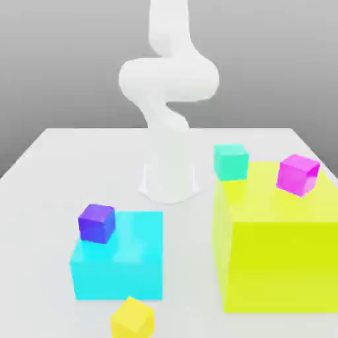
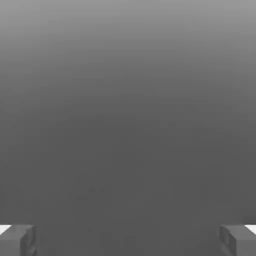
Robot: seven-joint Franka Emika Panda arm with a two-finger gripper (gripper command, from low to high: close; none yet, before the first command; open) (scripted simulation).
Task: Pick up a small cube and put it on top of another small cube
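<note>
Bench (image 1: 46, 165): flat, matte, pale grey-white, no texture. All objects are plain, sharp-edged blocks with flat uniform colour, no markings.

Yellow cube (image 1: 133, 318): small, opaque, sits on the bench at the near edge of the exterior view, just in front of the cyan block (image 1: 122, 264), turned a little off square to it. Its lower part is cut off by the frame edge.

Cyan block: large, low, slightly translucent look. Purple cube (image 1: 97, 222) rests on its top at the corner toward the exterior view's left.

Yellow-green block (image 1: 277, 257): the biggest piece, tall, glossy-bright, on the exterior view's right; its right side runs out of frame. Magenta cube (image 1: 298, 175) sits on its top. Teal cube (image 1: 230, 161) stands on its top too, at the far left corner.

Arm (image 1: 168, 86): smooth white rounded links rising from a base at bench centre; upper part leaves the frame.

Tool (image 2: 128, 240): in the hand view, two grey squared fingertips (image 2: 17, 241) stand far apart at the frame's corners, spread fully, nothing between them, touching nothing. Beyond them lies plain grey gradient.
</note>
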